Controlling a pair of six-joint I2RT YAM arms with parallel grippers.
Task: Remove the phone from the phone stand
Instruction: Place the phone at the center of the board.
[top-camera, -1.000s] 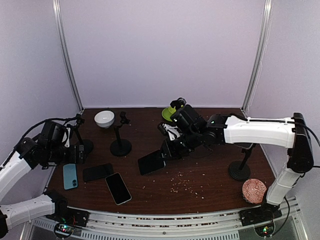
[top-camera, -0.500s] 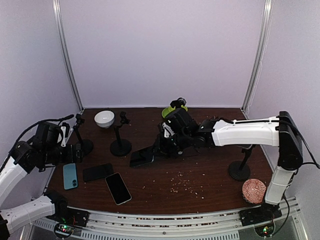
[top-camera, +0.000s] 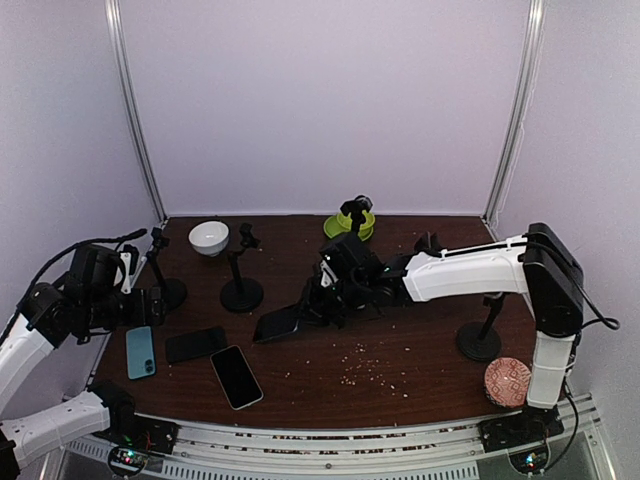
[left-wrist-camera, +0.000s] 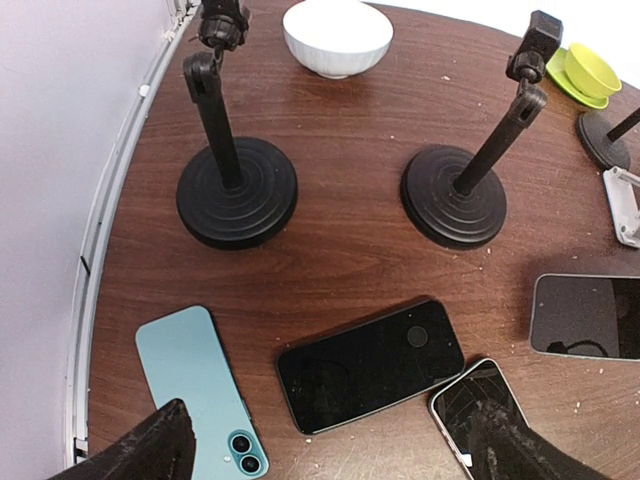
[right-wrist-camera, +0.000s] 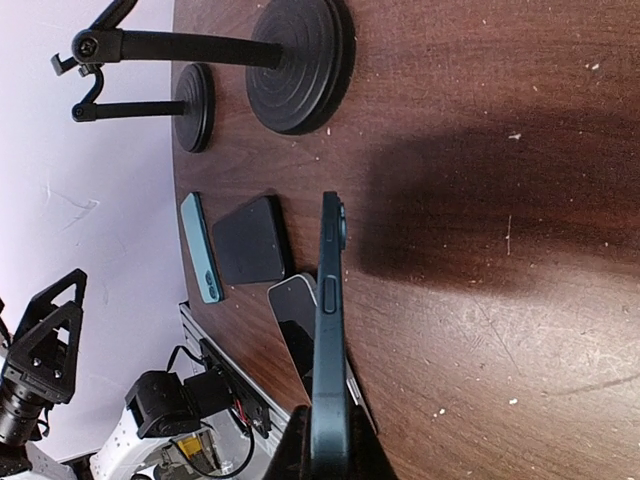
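Left gripper (top-camera: 148, 303): jaws spread wide, holding nothing, hovering over a teal phone (left-wrist-camera: 195, 375) and a black phone (left-wrist-camera: 370, 365) that lie flat on the table (top-camera: 420, 370). Beyond them stand two bare phone stands (left-wrist-camera: 237, 190) (left-wrist-camera: 453, 195). Centre: the dark phone (top-camera: 280, 323), already off any stand, tilted low over the table; whether its far end touches the wood cannot be told. It is judged a light, stiff slab with slick, breakable glass faces, best pinched firmly across its thickness near one end. Right gripper (top-camera: 318, 300): jaws narrow, clamped on the phone's near end, face to back.
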